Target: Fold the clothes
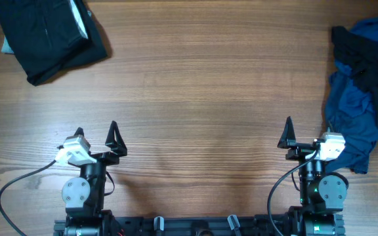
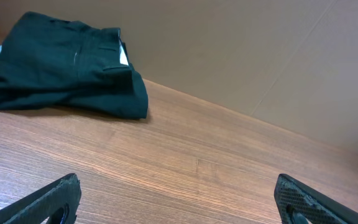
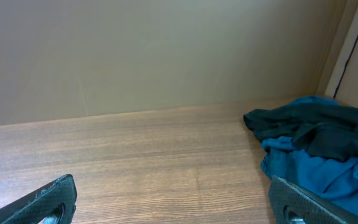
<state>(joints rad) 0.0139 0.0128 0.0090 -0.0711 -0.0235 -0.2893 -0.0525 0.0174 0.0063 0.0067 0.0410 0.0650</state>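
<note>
A wood-grain tabletop [image 1: 195, 92] fills the overhead view, and the wrist views show plain beige wall panels [image 3: 166, 56] behind its far edge. A folded dark garment [image 1: 48, 33] lies at the far left corner, with a white inner label showing at its upper edge in the left wrist view [image 2: 67, 71]. An unfolded pile of blue and dark clothes [image 1: 359, 98] lies crumpled along the right edge, near the right arm [image 3: 316, 149]. The left gripper [image 1: 96, 128] sits at the near edge with its jaws spread wide and nothing between them. The right gripper [image 1: 307, 128] is likewise spread and empty, just beside the pile's lower fringe.
</note>
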